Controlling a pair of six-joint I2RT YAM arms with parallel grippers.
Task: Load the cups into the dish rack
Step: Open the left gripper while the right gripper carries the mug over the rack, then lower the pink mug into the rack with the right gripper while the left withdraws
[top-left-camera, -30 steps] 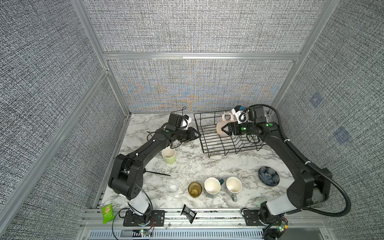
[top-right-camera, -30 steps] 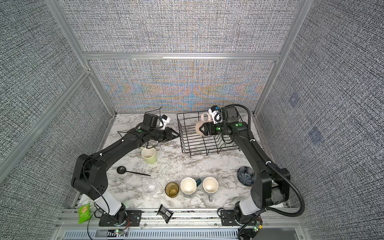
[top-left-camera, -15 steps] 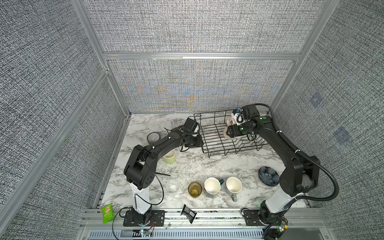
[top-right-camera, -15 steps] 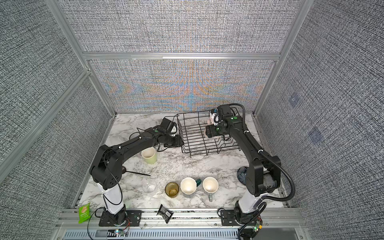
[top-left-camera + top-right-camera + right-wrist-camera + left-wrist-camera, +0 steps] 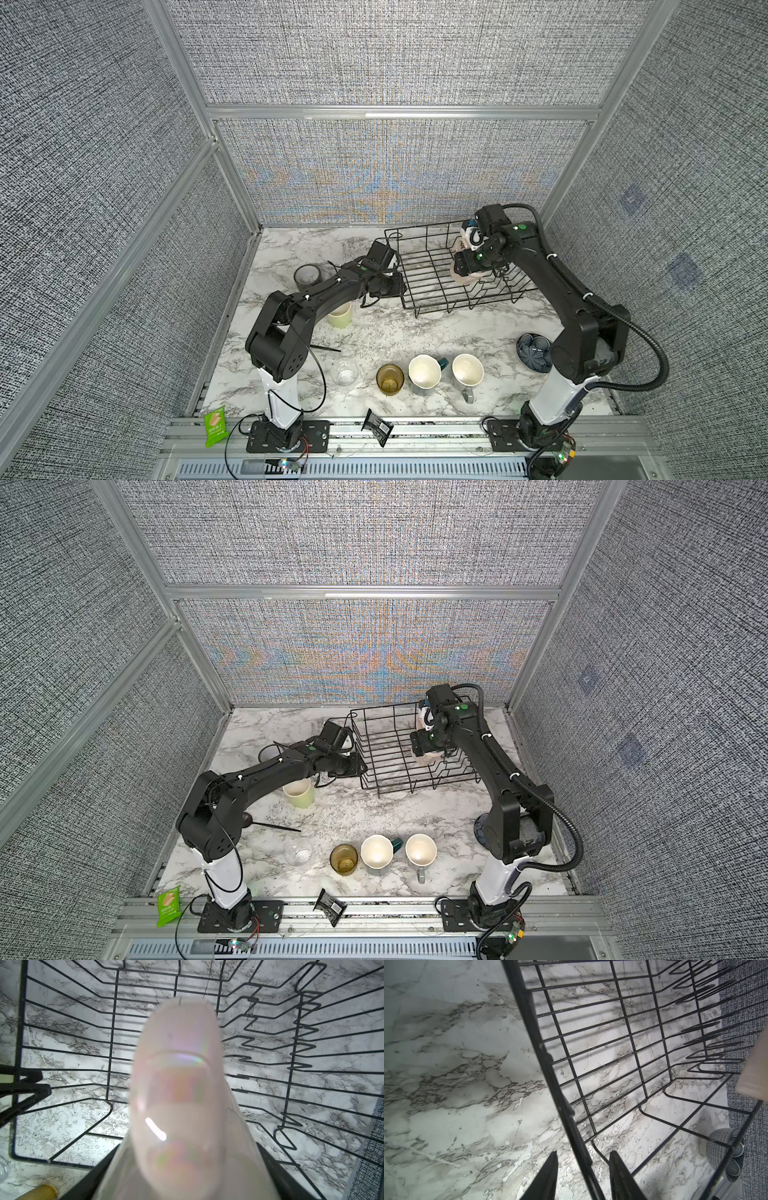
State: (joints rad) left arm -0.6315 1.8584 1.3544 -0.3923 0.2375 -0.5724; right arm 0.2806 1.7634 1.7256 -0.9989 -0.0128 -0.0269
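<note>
I see a marble-veined desk [image 5: 415,332] boxed in by grey woven wall panels [image 5: 374,62] on aluminium framing [image 5: 399,112], with the dish rack [image 5: 428,266] toward its far right corner. My right gripper [image 5: 182,1167] is clamped on the tall pink mug [image 5: 178,1084], holding it over the rack's middle (whether it touches the wires I cannot tell), while my left gripper [image 5: 583,1152] stands with jaws apart astride the rack's left rim wire. The light green mug [image 5: 340,316] sits left of centre; small clear glass [image 5: 345,372], amber glass tumbler [image 5: 390,378], teal mug [image 5: 424,371] and grey mug [image 5: 467,369] line the near edge.
</note>
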